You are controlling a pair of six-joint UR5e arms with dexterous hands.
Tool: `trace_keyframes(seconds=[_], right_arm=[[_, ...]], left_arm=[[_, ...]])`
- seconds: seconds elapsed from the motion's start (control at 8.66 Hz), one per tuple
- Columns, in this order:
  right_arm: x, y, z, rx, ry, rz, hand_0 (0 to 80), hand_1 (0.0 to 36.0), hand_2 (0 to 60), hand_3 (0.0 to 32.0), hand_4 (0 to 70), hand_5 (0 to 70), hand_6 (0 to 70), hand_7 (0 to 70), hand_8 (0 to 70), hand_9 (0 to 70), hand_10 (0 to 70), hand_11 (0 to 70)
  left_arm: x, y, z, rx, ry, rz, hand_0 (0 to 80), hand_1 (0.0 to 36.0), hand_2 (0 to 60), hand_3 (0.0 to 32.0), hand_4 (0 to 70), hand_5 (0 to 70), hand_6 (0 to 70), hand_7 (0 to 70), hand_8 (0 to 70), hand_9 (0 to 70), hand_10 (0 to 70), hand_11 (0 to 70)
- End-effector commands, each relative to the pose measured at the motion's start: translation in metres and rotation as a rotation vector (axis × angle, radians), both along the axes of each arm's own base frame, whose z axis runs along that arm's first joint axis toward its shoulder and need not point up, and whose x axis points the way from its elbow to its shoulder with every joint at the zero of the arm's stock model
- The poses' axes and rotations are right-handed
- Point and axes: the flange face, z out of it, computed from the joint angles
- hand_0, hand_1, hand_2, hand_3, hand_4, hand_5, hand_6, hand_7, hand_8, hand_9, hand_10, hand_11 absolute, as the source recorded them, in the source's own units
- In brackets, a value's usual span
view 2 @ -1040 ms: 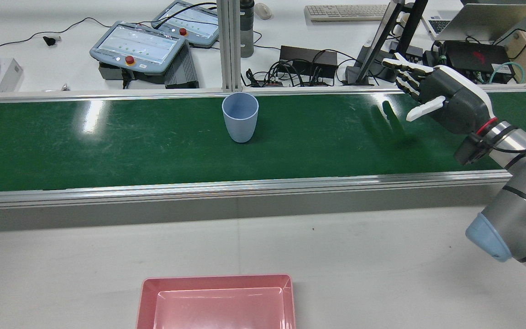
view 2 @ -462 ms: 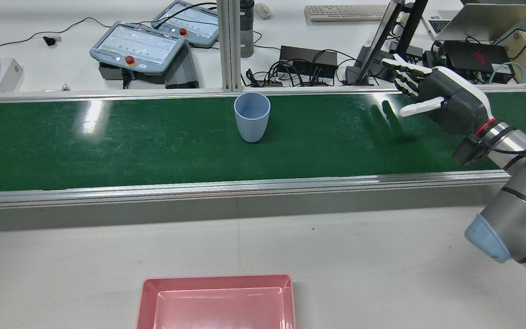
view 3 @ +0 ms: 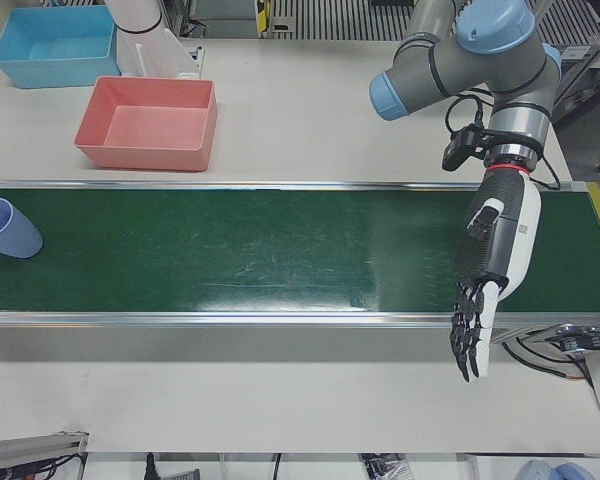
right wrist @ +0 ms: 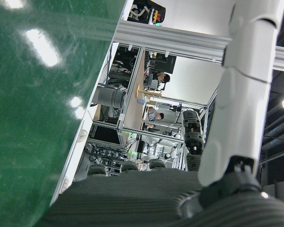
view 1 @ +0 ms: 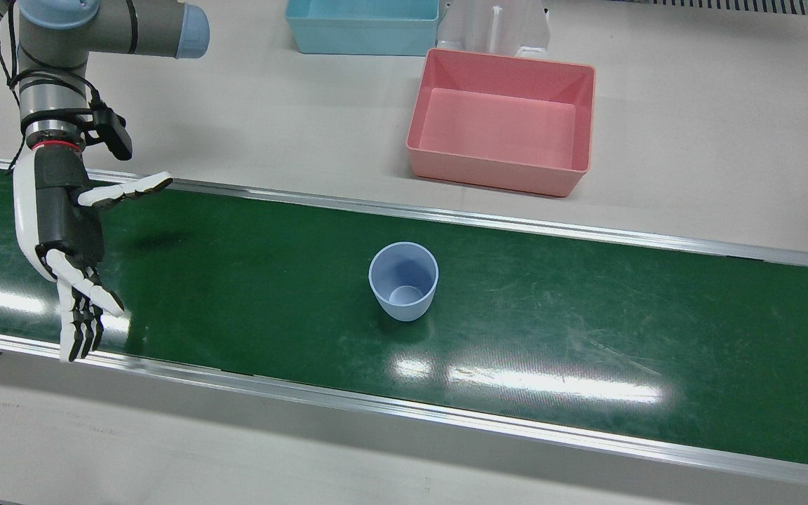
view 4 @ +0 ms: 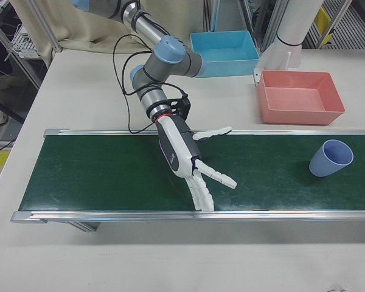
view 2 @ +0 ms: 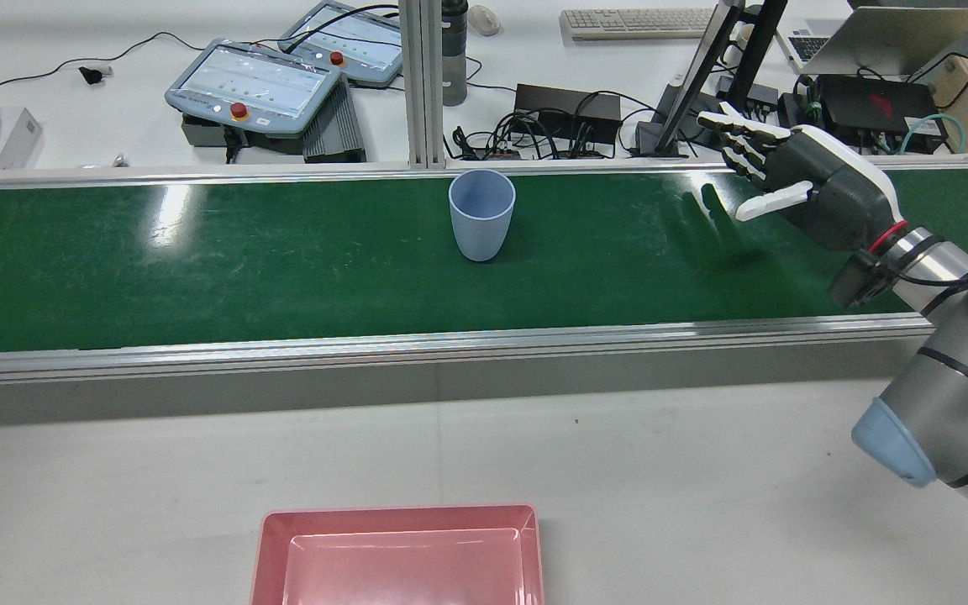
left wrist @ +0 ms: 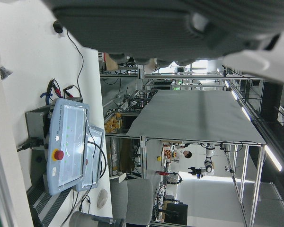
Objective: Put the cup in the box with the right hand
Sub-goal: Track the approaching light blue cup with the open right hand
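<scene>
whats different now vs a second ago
The blue cup has travelled rightward along the green belt in the rear view, closer to the right hand. It is upright, and nothing has grasped it. The right hand stayed open over the belt's far right, barely moving. The pink box has not moved.

One blue cup, one pink box, one blue bin.
</scene>
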Motion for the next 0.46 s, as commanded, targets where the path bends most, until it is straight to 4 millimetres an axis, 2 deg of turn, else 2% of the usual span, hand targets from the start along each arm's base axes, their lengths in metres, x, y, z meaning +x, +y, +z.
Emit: trace_keyframes(seconds=[0.0, 0.12, 0.35], right_arm=[[-0.0007, -0.0004, -0.0006, 0.001, -0.001, 0.0, 59.1, 17.3, 2.0, 0.0, 5.2, 6.5, 2.1, 0.0, 0.0, 0.4, 0.0, 0.0], [-0.0019, -0.0006, -0.0007, 0.001, -0.001, -0.002, 58.5, 18.4, 3.0, 0.0, 4.5, 6.5, 2.2, 0.1, 0.0, 0.5, 0.0, 0.0], [-0.0055, 0.0004, -0.0007, -0.001, -0.004, 0.002, 60.0, 16.2, 1.0, 0.0, 6.4, 6.5, 2.3, 0.6, 0.0, 0.4, 0.0, 0.0]], left_arm=[[0.0002, 0.0001, 0.0002, -0.002, 0.0, 0.0, 0.0, 0.0, 0.0, 0.0, 0.0, 0.0, 0.0, 0.0, 0.0, 0.0, 0.0, 0.0], [0.0002, 0.0, 0.0, 0.0, 0.0, 0.0, 0.0, 0.0, 0.0, 0.0, 0.0, 0.0, 0.0, 0.0, 0.0, 0.0, 0.0, 0.0], [0.0002, 0.0, 0.0, 0.0, 0.0, 0.0, 0.0, 0.0, 0.0, 0.0, 0.0, 0.0, 0.0, 0.0, 0.0, 0.0, 0.0, 0.0]])
